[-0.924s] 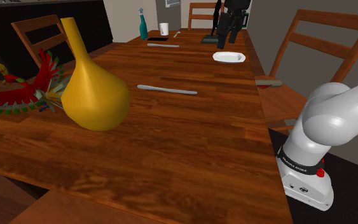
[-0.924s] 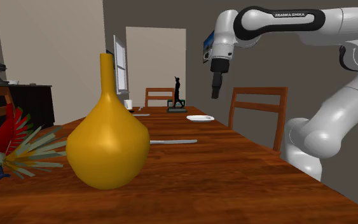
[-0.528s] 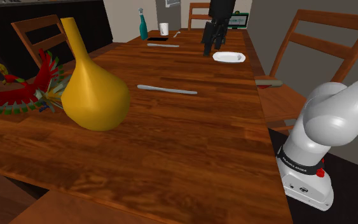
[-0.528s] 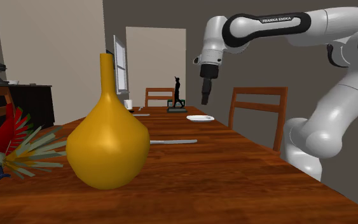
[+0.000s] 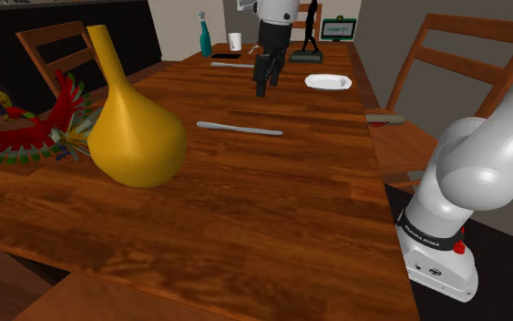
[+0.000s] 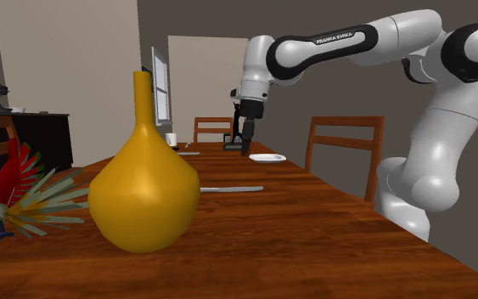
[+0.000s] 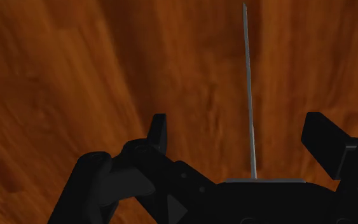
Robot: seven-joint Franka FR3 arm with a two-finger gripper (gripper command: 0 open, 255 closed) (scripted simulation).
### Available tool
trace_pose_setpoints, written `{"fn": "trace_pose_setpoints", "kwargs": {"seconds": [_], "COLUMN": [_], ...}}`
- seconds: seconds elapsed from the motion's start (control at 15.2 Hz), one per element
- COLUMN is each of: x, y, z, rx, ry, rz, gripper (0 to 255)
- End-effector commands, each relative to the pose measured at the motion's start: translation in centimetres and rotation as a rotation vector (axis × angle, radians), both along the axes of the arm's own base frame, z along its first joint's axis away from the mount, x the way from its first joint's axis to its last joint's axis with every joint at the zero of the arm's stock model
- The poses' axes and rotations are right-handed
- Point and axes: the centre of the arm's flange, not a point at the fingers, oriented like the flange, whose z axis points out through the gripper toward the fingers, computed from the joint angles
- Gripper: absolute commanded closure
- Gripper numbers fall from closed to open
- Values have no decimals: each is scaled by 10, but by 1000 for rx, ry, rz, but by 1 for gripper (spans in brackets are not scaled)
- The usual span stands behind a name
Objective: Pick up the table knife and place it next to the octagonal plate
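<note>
Hovering above the wooden table [image 5: 272, 210] with the black gripper [image 5: 261, 88] released, fingers [image 7: 158, 132] spread apart and clasping nothing. Flat on the wood, on the yellow vase's side of the gripper and untouched, the grey table knife [image 5: 240, 129]. Off to the shoulder view's right of yellow vase [image 5: 136, 128], and well apart from the white octagonal plate [image 5: 327, 82] farther up the table.

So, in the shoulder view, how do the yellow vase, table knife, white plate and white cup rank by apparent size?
Largest: yellow vase, also nearest the camera.
Then table knife and white plate, unsure: knife longer, plate broader.
Smallest: white cup, farthest away.
</note>
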Motion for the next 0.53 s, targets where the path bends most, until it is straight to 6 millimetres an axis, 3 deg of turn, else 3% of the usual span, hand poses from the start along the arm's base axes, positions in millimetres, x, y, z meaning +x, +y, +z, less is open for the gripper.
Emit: {"fn": "trace_pose_setpoints", "kwargs": {"seconds": [0.0,0.46], "x": [18,73], "y": [16,71], "z": [-14,-51], "rx": [1,3], "ry": [-5,-17], "rz": [40,170], "gripper": [0,0]}}
